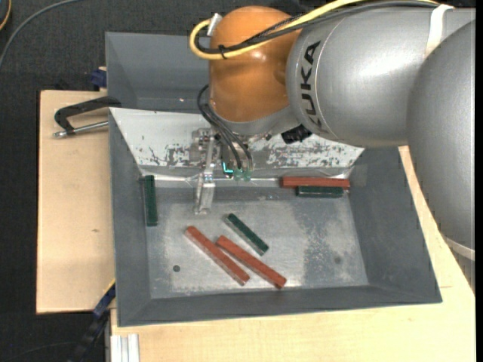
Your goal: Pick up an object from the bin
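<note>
My gripper (204, 200) hangs below the arm's orange cover, over the back middle of the bin floor and close to the back wall. Nothing shows in its grasp. A dark green stick (246, 233) lies slanted on the floor in front of it and slightly to the right. Two red sticks (216, 255) (251, 261) lie side by side nearer the front wall. Another dark green stick (151, 200) lies lengthwise by the left wall, to the gripper's left.
At the back right, a red stick (315, 181) lies along the back wall with a dark green stick (321, 191) against its front side. The arm's large grey body covers the bin's right rear corner.
</note>
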You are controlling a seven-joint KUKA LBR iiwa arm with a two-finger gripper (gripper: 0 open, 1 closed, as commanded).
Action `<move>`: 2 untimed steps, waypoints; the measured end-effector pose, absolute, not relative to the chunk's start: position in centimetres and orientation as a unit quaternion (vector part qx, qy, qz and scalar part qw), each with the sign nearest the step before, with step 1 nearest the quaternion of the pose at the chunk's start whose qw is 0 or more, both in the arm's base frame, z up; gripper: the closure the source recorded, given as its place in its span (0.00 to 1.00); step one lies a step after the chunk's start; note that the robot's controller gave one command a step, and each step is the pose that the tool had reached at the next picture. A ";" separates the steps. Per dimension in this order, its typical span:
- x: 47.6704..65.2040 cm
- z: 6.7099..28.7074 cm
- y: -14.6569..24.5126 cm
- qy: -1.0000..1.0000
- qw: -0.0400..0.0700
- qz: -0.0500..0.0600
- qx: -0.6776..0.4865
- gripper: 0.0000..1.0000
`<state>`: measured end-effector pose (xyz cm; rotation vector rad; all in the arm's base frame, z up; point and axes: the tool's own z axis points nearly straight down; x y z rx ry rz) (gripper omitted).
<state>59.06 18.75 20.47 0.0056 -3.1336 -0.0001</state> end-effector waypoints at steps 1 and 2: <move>57.0 6.7 13.9 -0.997 0.003 0.000 0.080 0.00; 53.0 7.1 10.1 -0.998 0.001 0.000 0.070 0.00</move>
